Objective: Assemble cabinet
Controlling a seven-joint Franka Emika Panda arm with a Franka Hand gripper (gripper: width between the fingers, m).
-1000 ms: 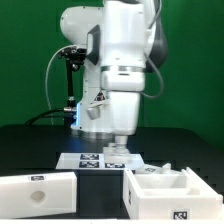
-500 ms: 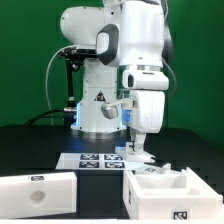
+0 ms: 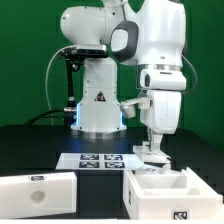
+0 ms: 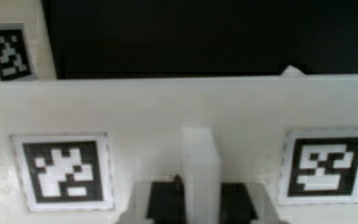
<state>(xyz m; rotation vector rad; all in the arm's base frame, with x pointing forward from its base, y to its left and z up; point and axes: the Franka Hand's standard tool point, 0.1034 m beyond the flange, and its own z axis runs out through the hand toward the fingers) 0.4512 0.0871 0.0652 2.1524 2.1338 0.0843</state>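
1. Locate the cabinet box (image 3: 160, 197). It sits open side up on the black table (image 3: 30, 150), at the near edge of the scene. One square tag (image 3: 181, 213) shows on its front face.

2. Locate the gripper (image 3: 153, 157). In the exterior view it hangs pointing down over the rear wall of the cabinet box, with the robot arm (image 3: 165, 50) rising above it.

3. Check the wrist view. You see the gripper (image 4: 202, 195) straddling a thin upright white fin on a separate white piece. One dark finger (image 4: 158, 205) stands on each side of the fin. The jaws are apart with the fin between them; the pads press on it.

4. Note two tags on the white surface, one to each side of the fin (image 4: 64, 170) (image 4: 327, 165). A third tag (image 4: 7, 50) shows beyond the edge of the held piece; its carrier cannot be identified.

5. Locate the slab panel (image 3: 38, 190). It lies just beside the cabinet box on the exterior view's left, apart from it.

6. Locate the marker board (image 3: 98, 160). It lies flat behind the cabinet box, toward the arm's base.
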